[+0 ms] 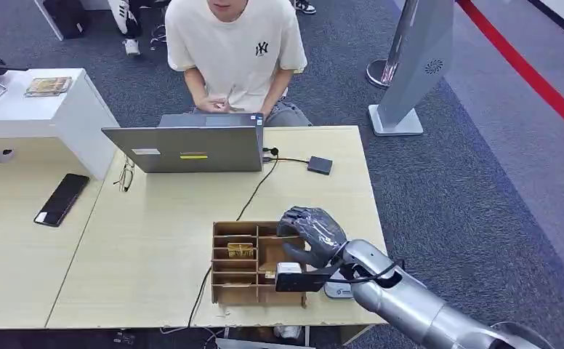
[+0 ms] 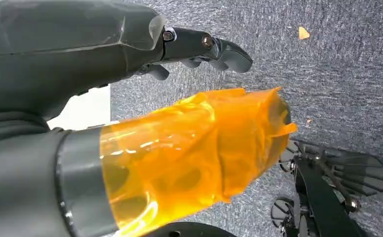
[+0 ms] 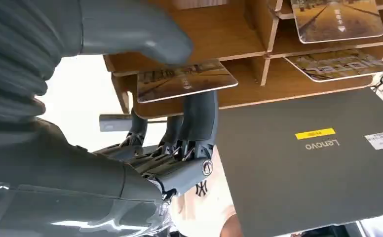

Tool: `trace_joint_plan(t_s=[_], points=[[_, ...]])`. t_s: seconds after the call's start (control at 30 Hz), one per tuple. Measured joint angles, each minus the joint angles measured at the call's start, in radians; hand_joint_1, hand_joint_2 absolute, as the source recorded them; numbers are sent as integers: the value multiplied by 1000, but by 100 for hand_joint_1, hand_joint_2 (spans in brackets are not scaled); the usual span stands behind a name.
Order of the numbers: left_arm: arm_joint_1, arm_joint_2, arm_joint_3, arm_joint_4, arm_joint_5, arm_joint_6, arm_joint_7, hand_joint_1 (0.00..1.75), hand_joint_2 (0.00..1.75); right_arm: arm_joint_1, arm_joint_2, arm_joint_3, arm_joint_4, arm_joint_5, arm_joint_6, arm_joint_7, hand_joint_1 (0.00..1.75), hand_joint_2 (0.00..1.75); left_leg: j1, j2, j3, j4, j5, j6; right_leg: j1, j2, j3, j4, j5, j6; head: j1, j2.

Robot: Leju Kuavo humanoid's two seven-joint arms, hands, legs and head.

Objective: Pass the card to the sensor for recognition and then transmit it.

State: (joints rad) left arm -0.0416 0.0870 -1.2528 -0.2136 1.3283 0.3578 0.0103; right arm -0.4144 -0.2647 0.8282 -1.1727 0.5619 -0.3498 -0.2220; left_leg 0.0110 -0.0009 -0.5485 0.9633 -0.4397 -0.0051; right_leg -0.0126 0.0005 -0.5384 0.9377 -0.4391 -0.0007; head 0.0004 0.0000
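Right hand over card box, pinching card between thumb and fingers. Firm up pinch, then lift straight clear of dividers.

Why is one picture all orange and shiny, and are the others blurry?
Left wrist view: orange film wrapped on the left hand catches glare, close and soft. Right wrist view: the right hand is soft, and the laptop label is sharp. Head view: even light, faint shadows.
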Motion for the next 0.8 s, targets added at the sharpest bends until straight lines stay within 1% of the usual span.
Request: trace_joint_plan(t_s=[0.07,0.1,0.2,0.37,0.4,0.63,0.67,0.8], points=[[0,0,0,0,0,0,0,0,0,-1,0,0,3,0,0,0,147,175,0,0,0,0,0,0,0,0,0,0,0,0,0,0],[0,0,0,0,0,0,0,0,0,-2,0,0,5,0,0,0,155,175,0,0,0,0,0,0,0,0,0,0,0,0,0,0],[0,0,0,0,0,1,0,0,0,-6,0,-1,7,0,0,0,168,175,0,0,0,0,0,0,0,0,0,0,0,0,0,0],[0,0,0,0,0,1,0,0,0,-14,0,-1,11,0,-1,0,169,175,0,0,0,0,0,0,0,0,0,0,0,0,0,0],[0,0,0,0,0,2,0,0,0,-15,0,-1,11,0,0,0,166,175,0,0,0,0,0,0,0,0,0,0,0,0,0,0],[0,0,0,0,0,2,0,0,0,-20,2,-1,14,0,0,0,175,175,0,0,1,0,0,0,0,0,1,0,0,0,0,0],[0,0,0,0,0,2,0,0,0,-20,2,-1,14,0,0,0,171,175,0,0,1,0,0,0,0,0,1,0,0,0,0,0],[0,0,0,0,0,1,0,0,0,-19,2,-1,18,-2,2,0,173,175,0,0,0,0,0,0,0,0,1,0,0,0,1,0]])
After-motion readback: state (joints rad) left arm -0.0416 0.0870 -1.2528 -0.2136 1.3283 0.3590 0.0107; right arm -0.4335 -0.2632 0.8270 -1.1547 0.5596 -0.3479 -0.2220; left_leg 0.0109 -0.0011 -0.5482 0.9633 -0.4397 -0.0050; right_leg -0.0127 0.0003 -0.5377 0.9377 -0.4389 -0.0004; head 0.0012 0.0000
